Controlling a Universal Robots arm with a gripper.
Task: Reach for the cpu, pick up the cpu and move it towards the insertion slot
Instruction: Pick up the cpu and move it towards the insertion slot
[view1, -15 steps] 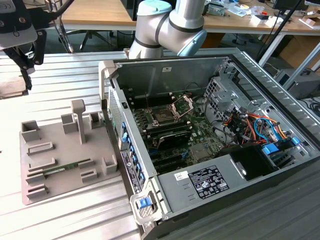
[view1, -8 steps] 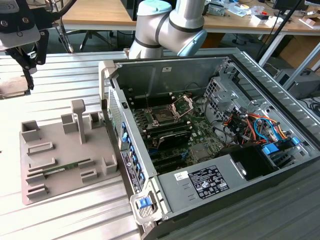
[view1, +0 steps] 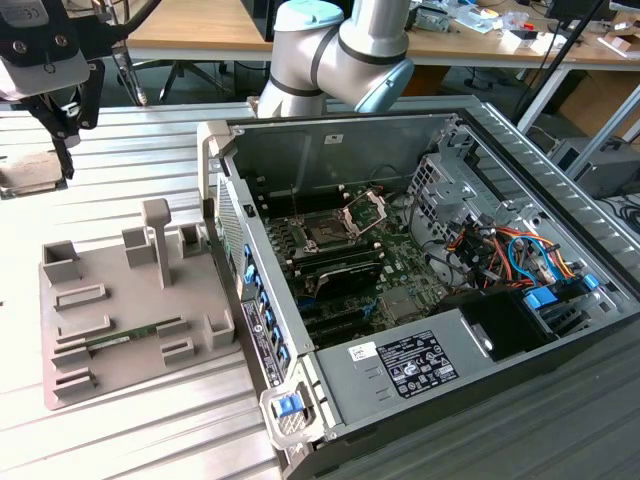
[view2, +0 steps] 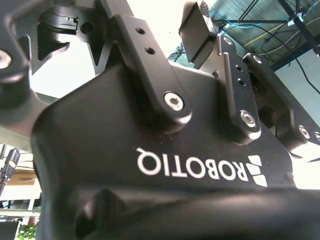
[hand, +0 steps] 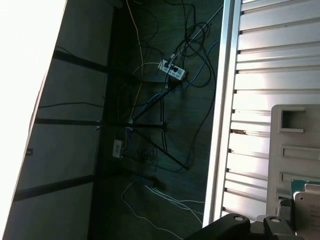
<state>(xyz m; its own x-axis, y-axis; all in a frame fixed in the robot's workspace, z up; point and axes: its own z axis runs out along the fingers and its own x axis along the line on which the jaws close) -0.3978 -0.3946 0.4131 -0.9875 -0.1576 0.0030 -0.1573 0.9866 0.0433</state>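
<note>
Ribbed metal table (view1: 150, 440), hand (view1: 68, 150) holding cpu (view1: 28, 172)

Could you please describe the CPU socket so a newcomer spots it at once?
Find the open computer case at the exterior view's right. On its green motherboard lies the insertion slot: a dark square with a silver hinged frame, unlike the long black memory slots beside it.

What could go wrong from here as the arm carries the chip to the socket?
1. The chip is held between the gripper's fingers, well above the ribbed table; a shallow grip could let it slip.
2. The socket sits deep inside the open case, so the arm might clip a wall or the cables on the way.
</note>
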